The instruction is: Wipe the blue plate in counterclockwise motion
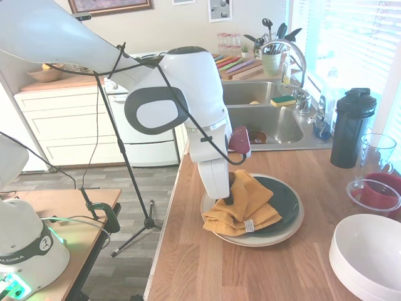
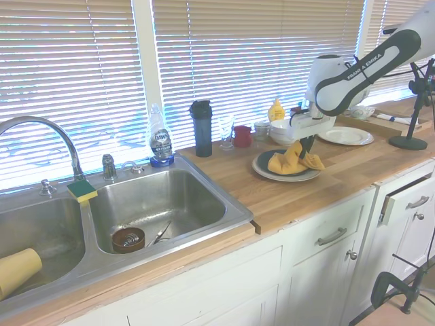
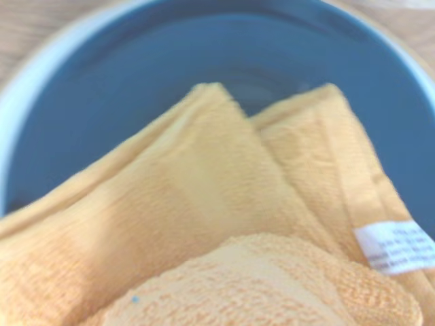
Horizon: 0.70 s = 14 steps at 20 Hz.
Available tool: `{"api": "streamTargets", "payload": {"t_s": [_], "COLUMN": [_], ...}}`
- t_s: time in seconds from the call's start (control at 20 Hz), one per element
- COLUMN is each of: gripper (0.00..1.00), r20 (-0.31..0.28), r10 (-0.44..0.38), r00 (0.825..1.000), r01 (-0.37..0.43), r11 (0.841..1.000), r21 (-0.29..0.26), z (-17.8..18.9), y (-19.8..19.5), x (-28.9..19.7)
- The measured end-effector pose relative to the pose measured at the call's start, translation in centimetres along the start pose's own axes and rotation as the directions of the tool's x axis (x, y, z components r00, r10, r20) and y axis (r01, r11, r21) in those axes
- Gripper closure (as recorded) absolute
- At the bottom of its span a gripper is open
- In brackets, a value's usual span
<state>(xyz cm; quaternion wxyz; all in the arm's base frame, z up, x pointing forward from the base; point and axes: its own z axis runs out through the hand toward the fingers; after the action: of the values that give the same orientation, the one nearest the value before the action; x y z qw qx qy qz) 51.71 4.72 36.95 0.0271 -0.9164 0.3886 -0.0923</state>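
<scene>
Gripper down on yellow cloth, cloth bunched over blue plate. Plate sits on beige plate, wooden counter. Sink at 9 o'clock from plates.

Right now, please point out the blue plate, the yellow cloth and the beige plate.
blue plate [image 1: 285, 200]: first exterior view, bare right side.
yellow cloth [image 1: 247, 207]: first exterior view, middle of folds.
beige plate [image 1: 276, 239]: first exterior view, front rim.

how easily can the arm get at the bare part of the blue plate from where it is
Probably easily, yes. The gripper is already down on the yellow cloth lying on the blue plate, and nothing stands on the plate's bare far side.
</scene>
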Motion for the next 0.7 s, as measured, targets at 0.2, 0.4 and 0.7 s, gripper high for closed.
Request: {"api": "streamTargets", "payload": {"t_s": [0.2,0.4,0.7], "gripper": [1.00,1.00,1.00], "r20": [0.040,0.070,0.078], "r10": [0.042,0.052,0.001], "r00": [0.998,0.996,0.997], "r01": [-0.041,-0.049,0.002], "r11": [0.999,0.998,0.999], "r21": [-0.019,-0.044,-0.041], "z": [0.7,1.2,-0.2], "y": [-0.1,-2.4,-6.8], "x": [2.6,5.1,4.5]}}
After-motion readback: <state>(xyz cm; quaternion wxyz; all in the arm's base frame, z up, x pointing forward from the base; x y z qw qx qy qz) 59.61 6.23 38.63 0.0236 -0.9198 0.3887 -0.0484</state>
